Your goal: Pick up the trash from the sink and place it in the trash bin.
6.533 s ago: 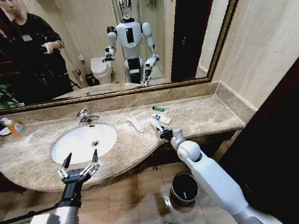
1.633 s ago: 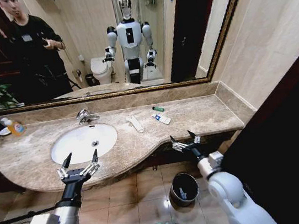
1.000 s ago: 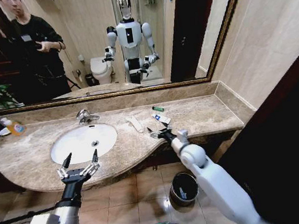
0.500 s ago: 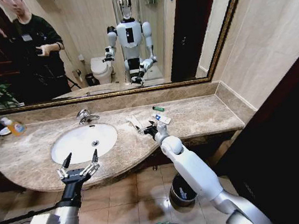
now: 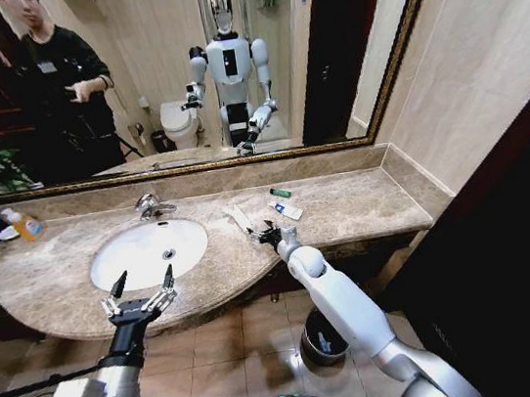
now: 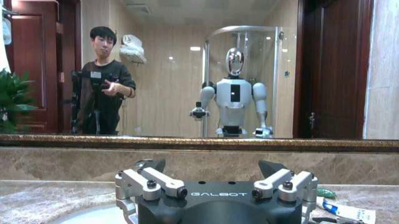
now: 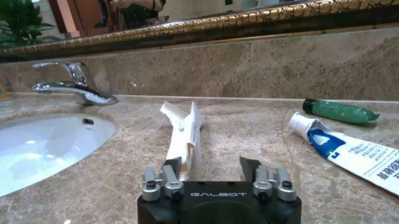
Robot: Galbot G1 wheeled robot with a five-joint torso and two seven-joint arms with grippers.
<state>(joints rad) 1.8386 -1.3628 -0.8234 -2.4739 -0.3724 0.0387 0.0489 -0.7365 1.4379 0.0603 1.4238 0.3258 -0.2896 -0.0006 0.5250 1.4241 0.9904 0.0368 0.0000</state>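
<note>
White folded sachet [image 7: 184, 133] lies at mid-frame on my beige marble desk [image 5: 364, 199], between my right hand [image 7: 212, 168]'s spread fingers; I judge closing comes next. Left hand [image 5: 141, 297], spread, waits lower left.

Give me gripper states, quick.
Left gripper: open, empty, by the sink.
Right gripper: open around the white packet, not closed.

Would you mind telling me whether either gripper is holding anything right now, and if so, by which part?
Nothing is held. The right gripper is open, its fingers straddling the near end of the white sachet on the counter. The left gripper is open and empty by the sink.
</note>
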